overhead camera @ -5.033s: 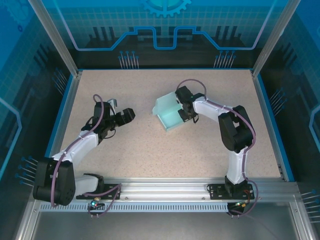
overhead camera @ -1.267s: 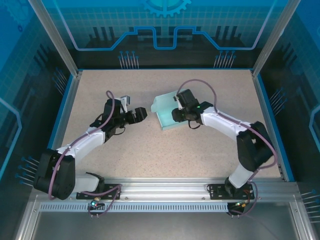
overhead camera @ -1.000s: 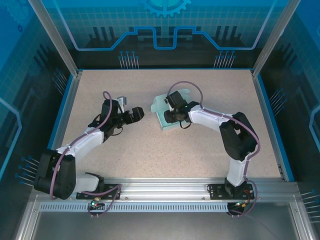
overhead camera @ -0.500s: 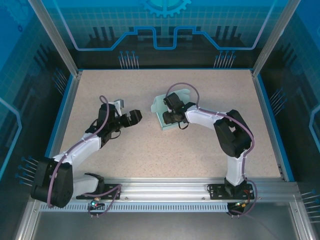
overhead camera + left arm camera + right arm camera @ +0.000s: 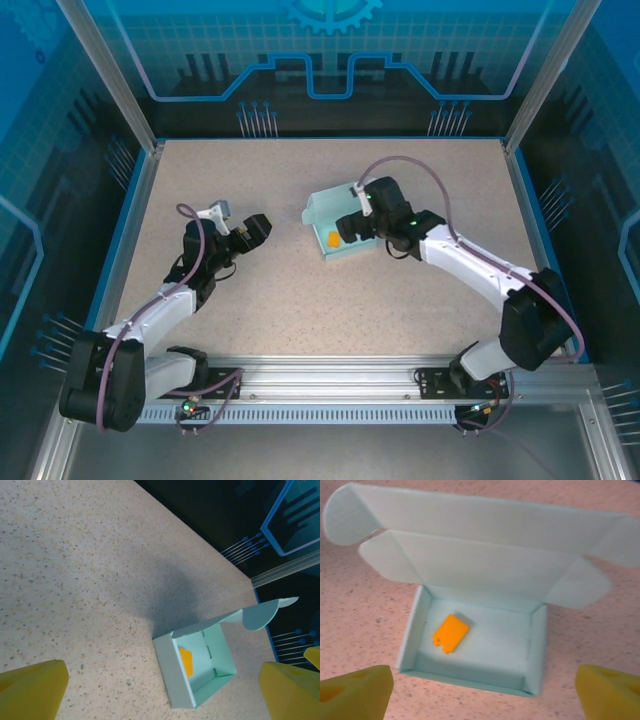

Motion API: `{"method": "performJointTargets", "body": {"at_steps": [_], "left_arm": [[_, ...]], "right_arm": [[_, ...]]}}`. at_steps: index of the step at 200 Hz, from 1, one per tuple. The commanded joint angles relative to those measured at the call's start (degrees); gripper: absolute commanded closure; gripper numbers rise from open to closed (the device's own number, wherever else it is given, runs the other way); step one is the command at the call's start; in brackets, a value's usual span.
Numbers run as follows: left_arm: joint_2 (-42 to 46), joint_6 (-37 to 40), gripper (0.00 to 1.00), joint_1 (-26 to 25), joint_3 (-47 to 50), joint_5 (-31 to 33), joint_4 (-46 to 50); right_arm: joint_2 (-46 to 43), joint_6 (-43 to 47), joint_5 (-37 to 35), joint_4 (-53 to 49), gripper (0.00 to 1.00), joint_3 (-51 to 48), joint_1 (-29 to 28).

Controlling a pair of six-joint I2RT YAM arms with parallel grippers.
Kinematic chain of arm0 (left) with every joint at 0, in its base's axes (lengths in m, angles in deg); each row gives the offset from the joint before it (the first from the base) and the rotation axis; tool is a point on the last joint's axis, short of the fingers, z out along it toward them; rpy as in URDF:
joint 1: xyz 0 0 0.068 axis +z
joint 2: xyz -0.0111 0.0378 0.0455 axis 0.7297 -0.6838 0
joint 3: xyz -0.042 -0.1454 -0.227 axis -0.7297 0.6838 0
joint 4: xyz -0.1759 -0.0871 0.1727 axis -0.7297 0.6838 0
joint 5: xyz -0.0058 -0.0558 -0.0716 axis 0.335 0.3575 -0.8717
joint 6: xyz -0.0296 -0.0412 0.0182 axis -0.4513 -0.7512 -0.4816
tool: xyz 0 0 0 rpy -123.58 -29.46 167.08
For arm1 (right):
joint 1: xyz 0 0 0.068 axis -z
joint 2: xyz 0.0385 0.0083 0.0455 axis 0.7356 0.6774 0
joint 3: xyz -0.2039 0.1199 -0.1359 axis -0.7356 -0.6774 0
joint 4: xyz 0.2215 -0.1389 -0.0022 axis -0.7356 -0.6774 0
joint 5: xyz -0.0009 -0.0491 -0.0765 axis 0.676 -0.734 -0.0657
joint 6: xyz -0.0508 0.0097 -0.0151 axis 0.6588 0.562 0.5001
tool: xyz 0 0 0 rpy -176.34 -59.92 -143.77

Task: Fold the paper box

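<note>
The paper box is light teal and stands on the table as an open tray, its lid folded up and back with rounded flaps out to the sides. A small orange piece lies flat on the box floor. My right gripper hovers at the box's right side, open, with nothing between its yellow fingertips. Its jaws are well above the box. My left gripper is open too, well left of the box, which it looks toward across bare table.
The speckled beige table has a blue raised rim on its sides and an aluminium rail along the near edge. Free room lies between the two arms in front of the box.
My right gripper has opened and risen above the box; the orange piece now lies uncovered inside. My left arm has pulled back to the left.
</note>
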Motion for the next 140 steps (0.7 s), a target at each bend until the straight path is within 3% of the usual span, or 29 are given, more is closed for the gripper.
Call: {"method": "performJointTargets", "body": {"at_steps": [1,44,92,122,140], "left_arm": [[-0.48,-3.71,0.01,0.73,0.52,-1.02,-3.01],[-1.26,-0.17,0.01,1.04,-4.35,-1.22,7.94],[-1.17,2.33,0.01,1.14,-10.67,14.63,24.44],[-0.36,5.05,0.01,1.13,-9.69,17.58,22.98],[0.79,7.04,0.01,1.26,-7.73,15.65,19.63]], "right_arm": [[-2.54,3.35,3.32,0.76,0.0,-2.06,4.71],[-2.83,4.77,4.5,1.59,0.0,-1.85,10.31],[-2.09,5.01,-0.08,4.35,0.0,-2.22,12.87],[-1.17,6.35,-1.74,8.7,0.0,-4.3,13.84],[0.58,4.2,-2.09,6.83,0.0,-2.97,15.55]]}}
